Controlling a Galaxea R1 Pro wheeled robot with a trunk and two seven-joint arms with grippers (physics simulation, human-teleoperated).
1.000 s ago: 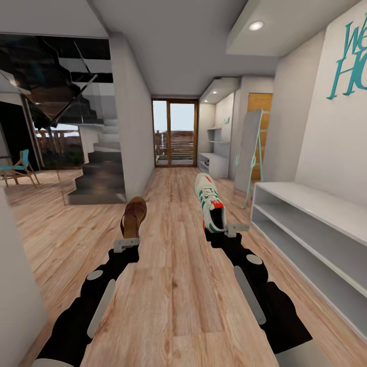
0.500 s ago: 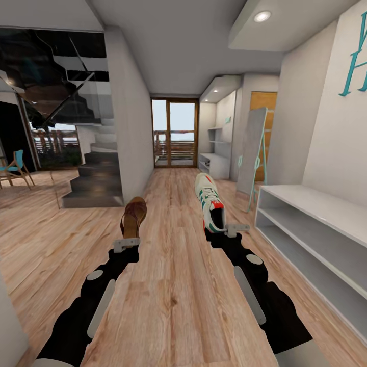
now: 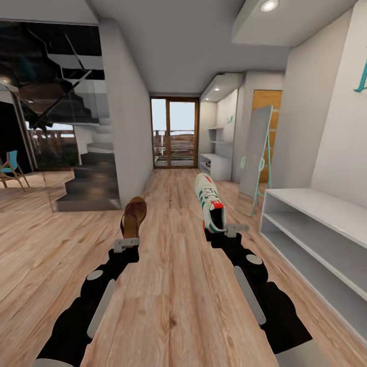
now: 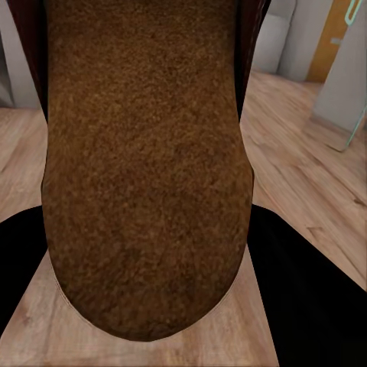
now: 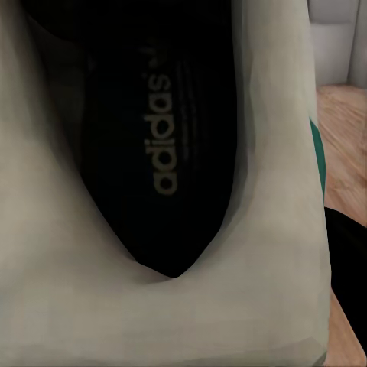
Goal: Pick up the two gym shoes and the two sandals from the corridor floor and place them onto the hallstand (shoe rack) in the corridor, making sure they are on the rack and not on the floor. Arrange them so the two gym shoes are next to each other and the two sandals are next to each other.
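Sandal (image 3: 133,216) sits clamped in my left tool (image 3: 126,243), gym shoe (image 3: 209,202) clamped in my right tool (image 3: 230,229); hallstand (image 3: 214,164) stands far ahead of both.

Brown sandal (image 3: 133,216); white gym shoe (image 3: 209,208), green stripes, red accents.

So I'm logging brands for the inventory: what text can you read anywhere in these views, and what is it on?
"adidas": printed on the dark insole inside the gym shoe held by the right gripper.
Teal lettering on the right wall: cut off by the picture's edge, unreadable.
The sandal in the left gripper shows no text.
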